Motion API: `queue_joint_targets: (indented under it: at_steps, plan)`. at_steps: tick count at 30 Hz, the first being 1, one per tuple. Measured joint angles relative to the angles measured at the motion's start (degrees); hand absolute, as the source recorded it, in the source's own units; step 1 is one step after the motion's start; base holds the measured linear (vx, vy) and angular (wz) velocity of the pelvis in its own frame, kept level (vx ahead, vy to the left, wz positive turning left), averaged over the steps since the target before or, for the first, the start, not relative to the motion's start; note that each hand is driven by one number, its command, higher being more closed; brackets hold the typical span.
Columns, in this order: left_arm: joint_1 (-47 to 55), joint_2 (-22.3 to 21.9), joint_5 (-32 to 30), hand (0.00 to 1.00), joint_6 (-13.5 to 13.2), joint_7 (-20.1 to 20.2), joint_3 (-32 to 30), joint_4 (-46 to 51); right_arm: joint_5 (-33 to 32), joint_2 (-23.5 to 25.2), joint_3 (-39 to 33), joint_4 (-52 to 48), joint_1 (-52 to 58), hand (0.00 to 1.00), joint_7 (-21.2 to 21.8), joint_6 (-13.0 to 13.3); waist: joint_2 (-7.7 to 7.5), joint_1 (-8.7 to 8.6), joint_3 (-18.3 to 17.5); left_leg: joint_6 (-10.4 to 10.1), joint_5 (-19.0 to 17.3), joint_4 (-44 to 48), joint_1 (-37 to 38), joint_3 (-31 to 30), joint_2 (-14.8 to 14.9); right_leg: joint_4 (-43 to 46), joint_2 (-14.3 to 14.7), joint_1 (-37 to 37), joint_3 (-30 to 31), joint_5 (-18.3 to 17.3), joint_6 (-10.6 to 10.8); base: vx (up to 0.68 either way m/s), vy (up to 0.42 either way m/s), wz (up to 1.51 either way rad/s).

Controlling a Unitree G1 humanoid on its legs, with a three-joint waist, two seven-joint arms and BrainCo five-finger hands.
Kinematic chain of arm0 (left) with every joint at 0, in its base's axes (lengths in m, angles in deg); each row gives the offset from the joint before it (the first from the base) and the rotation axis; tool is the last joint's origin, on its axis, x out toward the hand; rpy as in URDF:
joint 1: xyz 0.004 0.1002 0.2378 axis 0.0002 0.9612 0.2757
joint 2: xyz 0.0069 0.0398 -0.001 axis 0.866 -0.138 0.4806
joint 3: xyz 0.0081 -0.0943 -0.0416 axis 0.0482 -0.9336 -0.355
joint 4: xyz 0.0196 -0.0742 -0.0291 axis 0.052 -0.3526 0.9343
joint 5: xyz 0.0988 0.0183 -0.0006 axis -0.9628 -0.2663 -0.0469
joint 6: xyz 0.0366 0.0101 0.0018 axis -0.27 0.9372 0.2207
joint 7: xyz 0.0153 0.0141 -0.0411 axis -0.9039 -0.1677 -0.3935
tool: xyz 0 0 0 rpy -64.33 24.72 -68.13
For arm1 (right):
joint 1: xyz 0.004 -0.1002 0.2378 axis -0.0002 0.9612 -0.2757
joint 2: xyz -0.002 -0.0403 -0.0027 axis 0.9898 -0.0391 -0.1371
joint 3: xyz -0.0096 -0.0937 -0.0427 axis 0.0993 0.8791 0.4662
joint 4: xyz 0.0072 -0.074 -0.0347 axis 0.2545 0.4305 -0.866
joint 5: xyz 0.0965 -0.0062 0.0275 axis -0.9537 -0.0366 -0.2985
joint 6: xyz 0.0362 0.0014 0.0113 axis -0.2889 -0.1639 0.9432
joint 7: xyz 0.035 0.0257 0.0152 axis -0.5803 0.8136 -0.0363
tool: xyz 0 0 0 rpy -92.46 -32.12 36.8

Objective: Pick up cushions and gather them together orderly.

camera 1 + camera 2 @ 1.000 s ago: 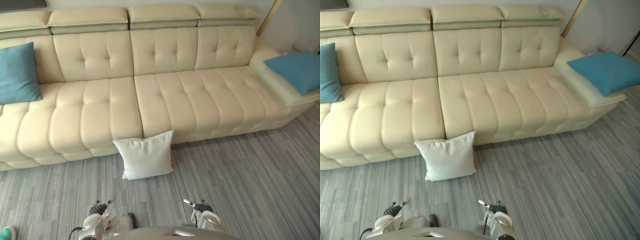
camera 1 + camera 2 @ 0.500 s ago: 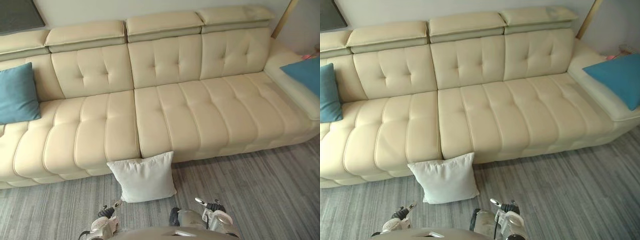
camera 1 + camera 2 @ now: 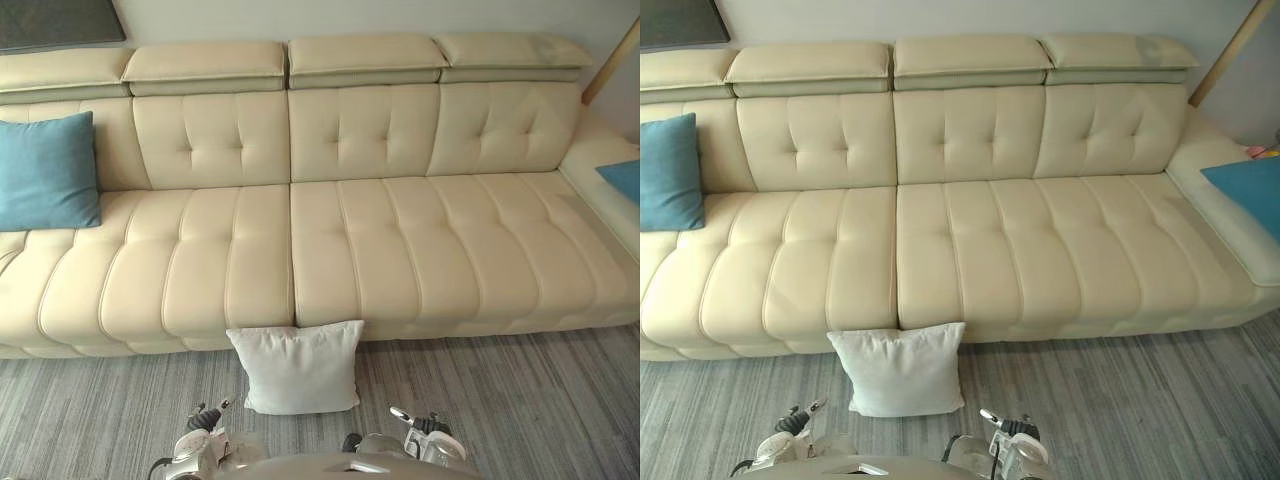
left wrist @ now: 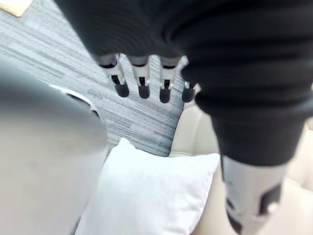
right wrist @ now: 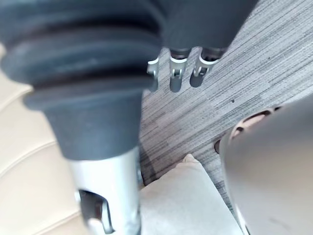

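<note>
**Spotter:** What have you got, starting from the left?

**Operator:** A blue cushion (image 3: pixel 45 172) is propped against the back of the sofa (image 3: pixel 340 240) at its far left end. Lower down, my left hand (image 4: pixel 142 81) is held out in front of me, fingers straight and slack, holding nothing. In the middle, a white cushion (image 3: pixel 298 367) stands on the floor (image 3: pixel 520 410). It leans on the sofa's front, right below the seam between the two seats. My right hand (image 5: pixel 176 78) is held out the same way, fingers loose and empty. At the far right, a second blue cushion (image 3: pixel 1250 190) lies on the sofa's end section.

**Spotter:** Which one first?

**Operator:** The white one, I'd say. It's the nearest to me and the one that's off the sofa.

**Spotter:** How will you take it?

**Operator:** Both hands, I think, one on each side edge. I'd come in low with the fingers spread, so they close on the stuffing and not just the cover. It looks soft, so a one-handed pinch at a corner would probably let it sag and drag. I'd lift it clear of the seat front before swinging it across, then set it upright beside one of the blue ones.
</note>
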Motion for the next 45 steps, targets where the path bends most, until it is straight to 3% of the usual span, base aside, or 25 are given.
queue_joint_targets:
  at_steps: [1, 3, 5, 11, 18, 24, 28, 30, 35, 39, 45]
  plan:
    - [0.06, 0.67, -0.15, 0.0, -0.01, -0.01, 0.11, -0.05, 0.01, 0.14, 0.82, -0.18, 0.08, 0.0, 0.0, 0.02, -0.34, -0.14, -0.11, 0.58, 0.2, -0.93, 0.37, 1.08, -1.1, -0.07, -0.41, -0.43, 1.82, 0.4, 0.4, 0.01, 0.266, -0.43]
    - [-0.06, 2.28, -0.26, 0.0, 0.0, 0.01, 0.18, -1.19, 0.01, 1.43, 0.93, -0.12, 0.7, 0.0, 0.05, 0.01, -2.75, -1.38, -1.4, 1.03, 0.41, -2.01, 0.43, 1.94, -3.19, -2.46, -1.6, -0.23, 3.63, 1.83, 0.48, 0.04, 0.223, -0.12]
    - [-0.1, 3.04, -0.25, 0.0, 0.0, 0.02, 0.21, -1.97, 0.02, 2.2, 0.91, -0.12, 1.73, 0.0, 0.06, 0.06, -3.85, -0.94, -2.12, 1.23, 0.36, -3.18, 0.92, 3.59, -4.65, -5.07, -2.4, -0.1, 5.22, 3.67, 0.65, 0.03, 0.211, -0.27]
    - [-0.14, 2.95, -0.3, 0.0, 0.02, 0.04, 1.27, -2.56, 0.02, 2.12, 0.84, -0.12, 2.41, 0.0, 0.09, 0.06, -3.17, -0.98, -2.38, 2.05, 1.21, -5.79, 3.11, 5.4, -6.08, -8.88, -2.62, 0.85, 6.87, 6.08, 1.67, 0.03, 0.061, -0.16]
    - [0.26, 1.41, -1.31, 0.0, 0.0, 0.07, 3.04, -2.76, 0.29, 0.41, 1.16, 0.05, 2.82, 0.0, 0.18, 0.02, -1.03, -0.94, -3.74, 1.87, 4.15, -11.52, 6.03, 5.49, -6.22, -11.35, -1.8, 2.34, 6.54, 7.16, 1.96, -0.01, -0.039, -0.01]
    - [-0.28, 2.05, -1.3, 0.0, -0.17, -0.15, 4.92, -2.61, 3.63, -0.76, 7.31, -0.14, 1.01, 0.0, 0.08, -0.13, -1.68, -0.5, -2.6, 1.56, 5.67, -13.32, 5.67, 5.52, -6.27, -11.15, -1.61, 1.5, 6.41, 7.72, 1.98, -0.06, -0.025, -0.01]
    - [-7.94, 3.89, 0.08, 0.0, -0.33, -2.94, 8.11, -1.33, 5.57, -1.45, 14.32, -6.26, -7.95, 0.0, -0.58, 0.06, -2.59, -0.56, 4.3, 2.46, 4.15, -2.29, -8.57, 3.89, -4.94, -3.1, -2.12, -11.2, 7.0, 7.52, 1.7, -0.22, -0.027, 0.11]
    - [-11.06, 4.17, 1.84, 0.0, -0.33, -4.02, 8.78, -1.11, 6.38, -2.22, 14.49, -8.46, -12.0, 0.0, -0.99, 0.09, -2.61, -0.41, 7.54, 2.65, 3.09, 2.77, -13.93, 2.96, -3.81, -0.03, -1.8, -15.5, 6.85, 7.36, 1.43, -0.32, -0.018, 0.1]
    - [-14.27, 5.64, 6.62, 0.0, -0.67, -6.31, 8.86, 3.71, 6.32, -4.13, 16.15, -12.13, -18.81, 0.0, -3.08, 0.09, -2.48, -0.37, 10.6, 2.92, 2.39, 9.5, -24.45, 1.99, -2.47, 5.99, -1.65, -25.73, 7.46, 7.02, 0.91, -0.17, -0.011, 0.0]
    - [-21.53, 8.17, 7.98, 0.0, -1.25, -8.23, 6.57, 6.32, 5.7, -6.42, 16.16, -15.02, -27.24, 0.0, -5.21, 0.07, -1.53, -0.58, 14.6, 3.43, 2.85, 14.13, -35.41, 0.49, -1.93, 10.02, -1.67, -36.25, 7.76, 7.65, 0.04, -0.14, -0.049, 0.03]
    - [-26.65, 10.9, 10.01, 0.0, -1.69, -9.86, 6.08, 11.06, 4.21, -10.37, 15.42, -18.51, -34.92, 0.0, -7.59, 0.16, -1.32, -0.55, 18.27, 3.62, 3.57, 17.18, -43.88, -0.92, -1.62, 13.38, -1.8, -44.19, 7.66, 7.95, -0.37, -0.06, -0.038, 0.07]
